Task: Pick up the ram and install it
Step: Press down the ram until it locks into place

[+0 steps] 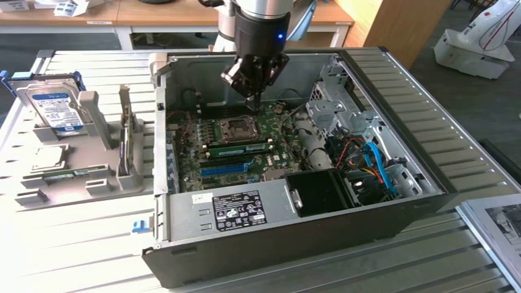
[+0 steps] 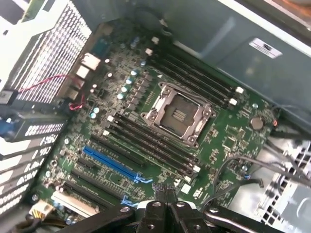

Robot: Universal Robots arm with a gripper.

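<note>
The ram sits flat in a motherboard slot just below the CPU socket in the exterior view, while the gripper hangs above with fingers closed together, holding nothing.

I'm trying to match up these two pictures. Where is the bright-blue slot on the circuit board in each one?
Exterior view: the blue slot lies between the CPU socket and the labelled power supply.
Wrist view: the blue slot lies across the black memory slots from the CPU socket.
Shared landmark: the square, silver-framed CPU socket in the middle of the green board.
</note>
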